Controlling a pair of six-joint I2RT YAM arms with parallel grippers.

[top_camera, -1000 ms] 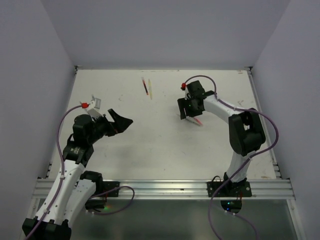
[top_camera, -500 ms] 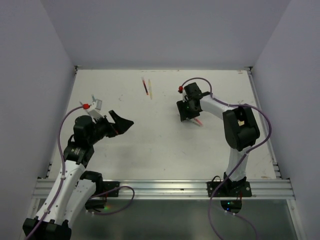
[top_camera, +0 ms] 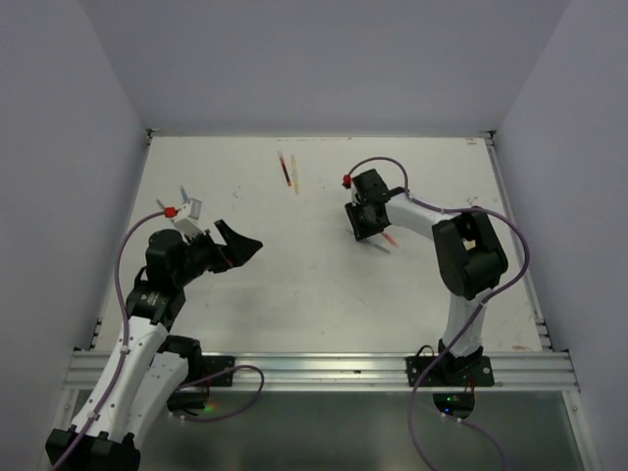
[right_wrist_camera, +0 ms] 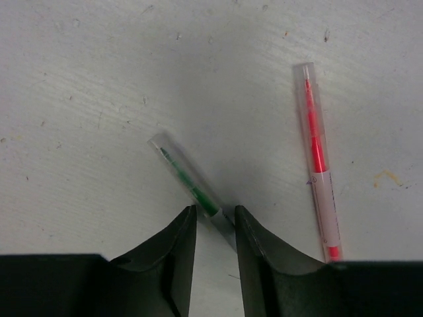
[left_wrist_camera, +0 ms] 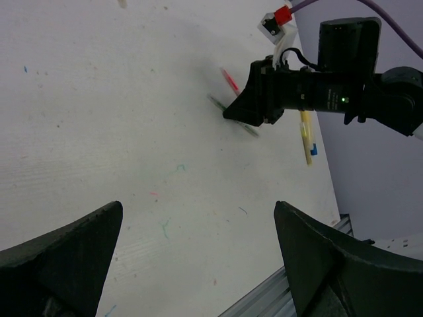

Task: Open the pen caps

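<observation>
A green pen (right_wrist_camera: 198,191) with a clear cap (right_wrist_camera: 173,162) lies slantwise on the white table. My right gripper (right_wrist_camera: 216,212) is down over it, jaws closed to a narrow gap with the pen's barrel between the fingertips; the gripper also shows in the top view (top_camera: 365,224). A pink pen (right_wrist_camera: 317,165) under its clear cap (right_wrist_camera: 308,99) lies just right of the gripper, untouched; it also shows in the top view (top_camera: 389,238). My left gripper (left_wrist_camera: 198,206) is wide open and empty, held above the table's left side (top_camera: 240,242).
A red pen (top_camera: 285,171) and a yellow pen (top_camera: 294,177) lie side by side at the far middle of the table. The yellow pen (left_wrist_camera: 306,135) has a clear cap (left_wrist_camera: 313,150). Purple walls close in three sides; a metal rail (top_camera: 324,371) runs along the near edge.
My right gripper has come down over the green pen, and its forearm has swung. My left arm has barely moved.
</observation>
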